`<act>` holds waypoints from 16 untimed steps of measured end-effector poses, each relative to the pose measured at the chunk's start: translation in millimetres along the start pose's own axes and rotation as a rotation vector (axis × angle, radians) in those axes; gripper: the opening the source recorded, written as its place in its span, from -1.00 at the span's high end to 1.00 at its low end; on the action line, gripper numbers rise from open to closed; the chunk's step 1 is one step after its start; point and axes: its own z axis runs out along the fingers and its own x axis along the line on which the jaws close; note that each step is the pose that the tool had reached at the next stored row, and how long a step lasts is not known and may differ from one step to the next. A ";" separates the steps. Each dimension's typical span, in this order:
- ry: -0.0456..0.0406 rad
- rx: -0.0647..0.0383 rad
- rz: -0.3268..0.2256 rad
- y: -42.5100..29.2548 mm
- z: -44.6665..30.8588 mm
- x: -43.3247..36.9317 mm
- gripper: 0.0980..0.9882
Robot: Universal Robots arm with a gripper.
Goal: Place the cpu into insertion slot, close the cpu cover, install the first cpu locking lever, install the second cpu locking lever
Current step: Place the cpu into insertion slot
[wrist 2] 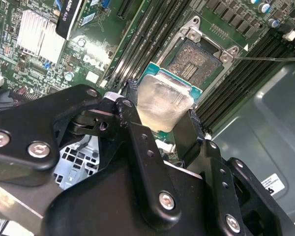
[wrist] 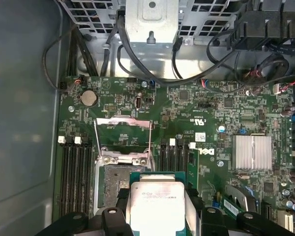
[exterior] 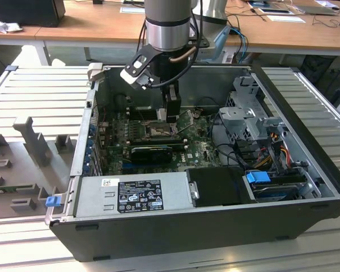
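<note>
Gripper (wrist 2: 161,109) holds the cpu (wrist 2: 163,97) over the open socket (wrist 2: 194,61); cpu cover (wrist: 124,123) raised.

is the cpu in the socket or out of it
Out. The pincer grips the cpu by its edges above the board, and the socket lies bare in both wrist views.

An open computer case (exterior: 187,241) rests on a slatted table (exterior: 37,93).

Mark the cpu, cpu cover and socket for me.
cpu (wrist: 155,206): first wrist view, centre of silvery face.
cpu cover (wrist: 123,120): first wrist view, frame bar farthest from socket.
socket (wrist 2: 191,63): second wrist view, contact field.
</note>
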 end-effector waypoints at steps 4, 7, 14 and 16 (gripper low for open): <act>-0.0001 0.000 0.000 -0.5 3.3 -0.1 0.03; 0.0000 0.000 0.000 -1.1 5.1 -0.1 0.03; 0.0088 -0.001 0.034 -5.1 15.3 -0.2 0.03; 0.0090 -0.001 0.033 -10.1 15.9 0.0 0.03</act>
